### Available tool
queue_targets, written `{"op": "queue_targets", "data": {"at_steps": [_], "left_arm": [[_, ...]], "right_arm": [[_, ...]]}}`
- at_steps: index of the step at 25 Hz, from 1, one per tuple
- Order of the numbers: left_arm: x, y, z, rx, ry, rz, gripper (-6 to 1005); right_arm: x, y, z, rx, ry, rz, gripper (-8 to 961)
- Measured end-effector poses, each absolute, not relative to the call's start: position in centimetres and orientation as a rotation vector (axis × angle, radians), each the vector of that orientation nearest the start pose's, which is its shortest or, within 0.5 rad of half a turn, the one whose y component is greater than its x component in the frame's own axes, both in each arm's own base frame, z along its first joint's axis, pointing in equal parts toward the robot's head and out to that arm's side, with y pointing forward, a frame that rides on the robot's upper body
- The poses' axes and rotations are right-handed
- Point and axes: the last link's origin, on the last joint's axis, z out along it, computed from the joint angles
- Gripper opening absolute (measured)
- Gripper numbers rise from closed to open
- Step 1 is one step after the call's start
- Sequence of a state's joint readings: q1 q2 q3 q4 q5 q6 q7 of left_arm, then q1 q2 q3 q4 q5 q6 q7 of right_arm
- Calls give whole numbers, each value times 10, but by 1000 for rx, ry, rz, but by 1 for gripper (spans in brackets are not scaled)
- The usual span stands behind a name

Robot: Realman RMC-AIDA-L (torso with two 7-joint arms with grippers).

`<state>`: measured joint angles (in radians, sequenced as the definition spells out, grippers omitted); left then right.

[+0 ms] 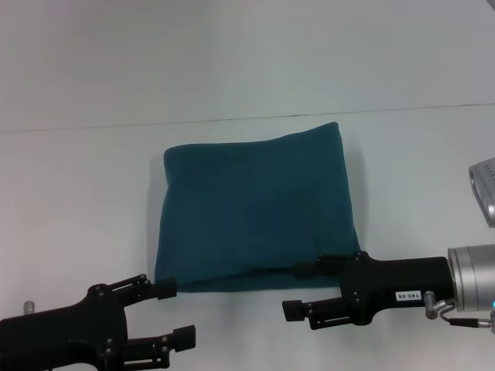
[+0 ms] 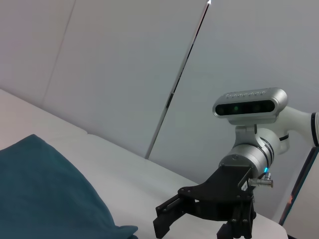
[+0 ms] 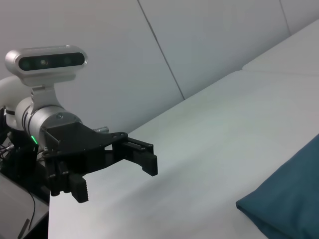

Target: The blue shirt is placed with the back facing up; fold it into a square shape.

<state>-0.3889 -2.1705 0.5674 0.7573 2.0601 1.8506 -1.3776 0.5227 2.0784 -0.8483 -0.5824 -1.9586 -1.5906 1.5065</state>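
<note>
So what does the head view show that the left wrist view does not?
Only the head view shows the whole folded dark teal-blue cotton shirt, nearly square, and the open left end effector by its near corner. Only the left wrist view shows the silver camera atop the right arm, seen from the front. Both show the white table and the open right end effector at the shirt's near edge.

You see the blue shirt (image 1: pixel 255 210) lying folded in the middle of the table (image 1: pixel 77 193), with the wall (image 1: pixel 232 54) behind it. Your left gripper (image 1: pixel 170 313) sits near the shirt's front left corner, a little in front of it, fingers spread apart. Your right gripper (image 1: pixel 298 290) is by the shirt's front edge on the right side, fingers apart too.
</note>
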Motion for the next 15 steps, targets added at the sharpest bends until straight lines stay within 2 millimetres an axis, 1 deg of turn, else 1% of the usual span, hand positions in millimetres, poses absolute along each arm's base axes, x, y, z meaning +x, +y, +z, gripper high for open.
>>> {"op": "queue_targets", "data": {"at_steps": [15], "left_arm": [[-268,262,-5,-2783,-718,-938,878]], "right_arm": [[254,308,-31,-2883,844,721,927]]}}
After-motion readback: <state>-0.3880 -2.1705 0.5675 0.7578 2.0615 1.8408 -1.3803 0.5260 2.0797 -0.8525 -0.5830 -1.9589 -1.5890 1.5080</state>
